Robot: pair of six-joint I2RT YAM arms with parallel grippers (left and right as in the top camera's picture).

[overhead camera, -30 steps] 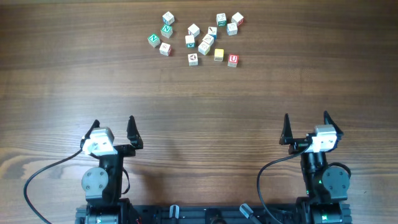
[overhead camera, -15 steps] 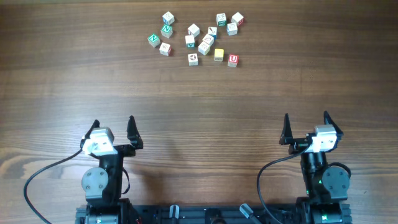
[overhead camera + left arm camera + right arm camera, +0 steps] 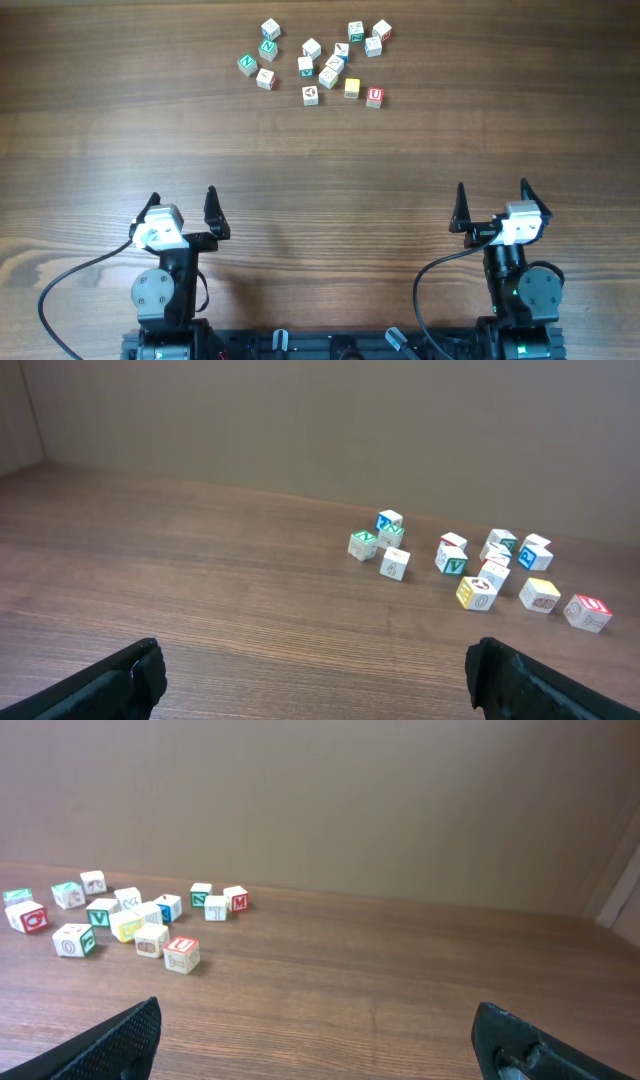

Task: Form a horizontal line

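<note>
Several tiny alphabet cubes lie in a loose cluster at the far middle of the table, not in a straight row of three. Along its near edge are a white cube with a brownish picture (image 3: 310, 95), a yellow cube (image 3: 352, 88) and a white cube with a red "U" (image 3: 374, 97), spaced apart. A white cube with green markings (image 3: 306, 67) lies behind them. The "U" cube also shows in the left wrist view (image 3: 586, 611) and the right wrist view (image 3: 181, 954). My left gripper (image 3: 183, 198) and right gripper (image 3: 492, 190) are open and empty, far from the cubes.
Green "N" cubes (image 3: 247, 63) (image 3: 268, 48) lie at the cluster's left. More cubes (image 3: 381, 30) lie at its back right. Bare wood table (image 3: 320, 170) stretches between the cluster and both grippers. A wall rises behind the table's far edge (image 3: 300, 420).
</note>
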